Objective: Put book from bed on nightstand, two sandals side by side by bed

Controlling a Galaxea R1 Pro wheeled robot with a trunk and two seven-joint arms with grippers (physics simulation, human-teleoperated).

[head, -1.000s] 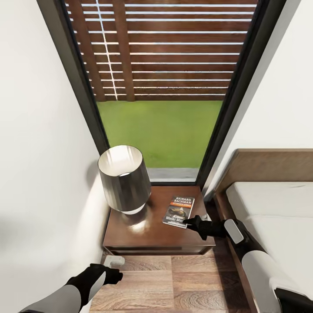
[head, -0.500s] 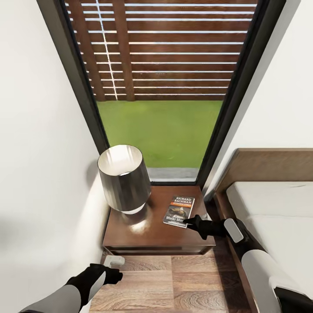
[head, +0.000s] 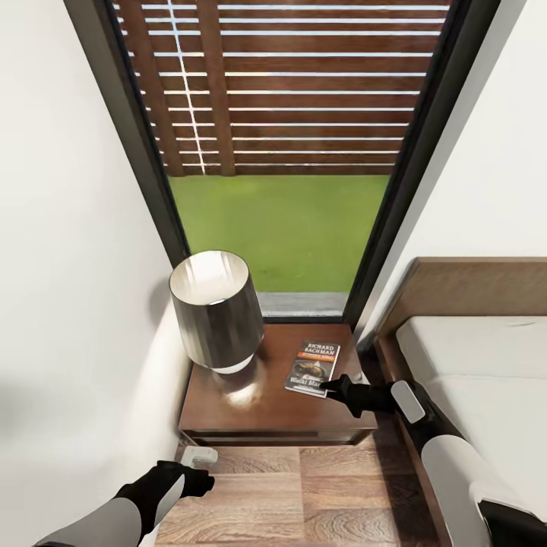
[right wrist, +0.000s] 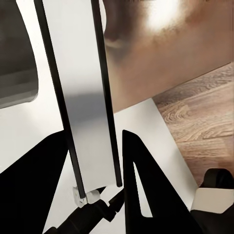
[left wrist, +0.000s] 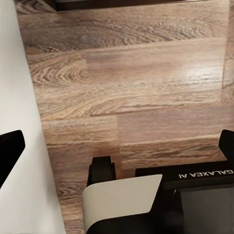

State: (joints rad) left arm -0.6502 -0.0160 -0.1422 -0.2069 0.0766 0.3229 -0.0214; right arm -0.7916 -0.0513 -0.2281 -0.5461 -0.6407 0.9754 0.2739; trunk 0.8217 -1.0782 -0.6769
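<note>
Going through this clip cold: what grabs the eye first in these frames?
The tall dark-framed window dominates, with brown slats above bright green grass. Below it, a nightstand carries a big dark lamp beside the book, and the right gripper is at the book's near corner; in the right wrist view the book's edge sits between the black fingers. The bed lies to the right.

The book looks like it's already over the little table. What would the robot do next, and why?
Probably lower the book, then open the right gripper and draw it back. The book is still held above the nightstand beside the lamp, and the fingers seem closed on its near edge. The sandals remain to be placed.
</note>
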